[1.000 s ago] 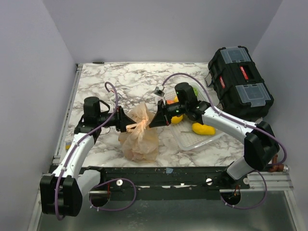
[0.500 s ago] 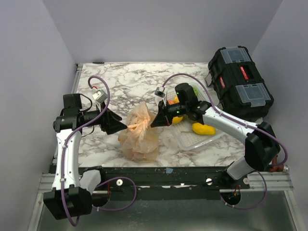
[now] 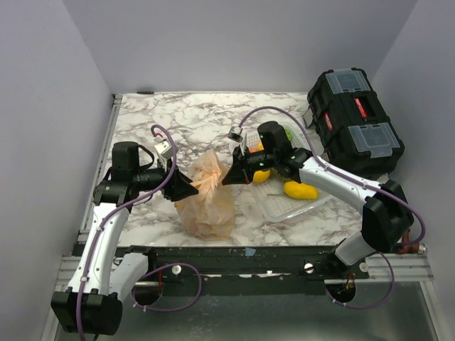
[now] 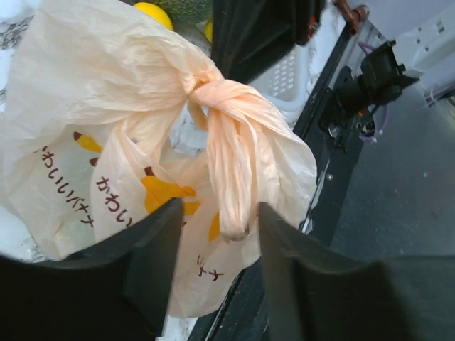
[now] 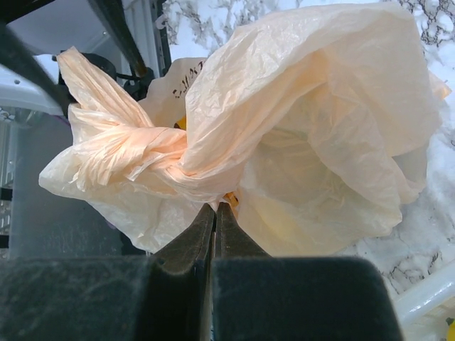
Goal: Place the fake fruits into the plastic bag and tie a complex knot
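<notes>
Plastic bag (image 3: pixel 206 206), crinkly translucent peach (printed bananas), bunches into twisted knot (image 4: pixel 213 96).

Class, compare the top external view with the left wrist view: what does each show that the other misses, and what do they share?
Only the top external view shows the black toolbox and both arms from base to tip. Only the left wrist view shows the banana print and lettering on the plastic bag, and the loose tail hanging from the knot between the parted fingers of the left pincer. Both show the plastic bag, the knot and the left pincer.
</notes>
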Controlling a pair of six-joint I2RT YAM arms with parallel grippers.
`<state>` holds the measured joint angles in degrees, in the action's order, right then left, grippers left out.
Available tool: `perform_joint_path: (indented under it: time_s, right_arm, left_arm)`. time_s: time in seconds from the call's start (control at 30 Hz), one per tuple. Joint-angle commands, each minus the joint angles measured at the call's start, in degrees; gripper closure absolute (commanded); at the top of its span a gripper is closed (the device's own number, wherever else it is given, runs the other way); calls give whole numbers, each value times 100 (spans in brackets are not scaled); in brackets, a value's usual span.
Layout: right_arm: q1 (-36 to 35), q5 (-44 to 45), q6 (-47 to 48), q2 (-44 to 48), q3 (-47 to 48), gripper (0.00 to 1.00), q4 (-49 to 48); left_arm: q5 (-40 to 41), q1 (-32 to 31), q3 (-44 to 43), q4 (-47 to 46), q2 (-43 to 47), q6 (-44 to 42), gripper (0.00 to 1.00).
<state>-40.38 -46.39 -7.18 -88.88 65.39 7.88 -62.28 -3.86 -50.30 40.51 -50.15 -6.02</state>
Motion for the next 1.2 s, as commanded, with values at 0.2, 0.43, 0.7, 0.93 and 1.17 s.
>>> perform_joint_path:
  time_s: [0.2,0.43,0.7,0.93,1.17]
  right_arm:
    - [-123,1545,486,-15,186,99,355]
    - [-122,2428,745,-39,52,99,401]
    - [-118,2331,1078,-216,39,99,369]
    - [-125,1242,1307,-392,264,97,375]
    - [-128,1170,1474,-357,126,55,156]
  left_arm:
    - [1012,-54,113,-843,-165,569,86]
    - [1238,208,382,-1042,-58,829,100]
    - [1156,619,718,-1341,-211,1262,100]
    - [1120,403,972,-1622,-527,1569,100]
    - [1033,404,996,-1867,-713,1777,100]
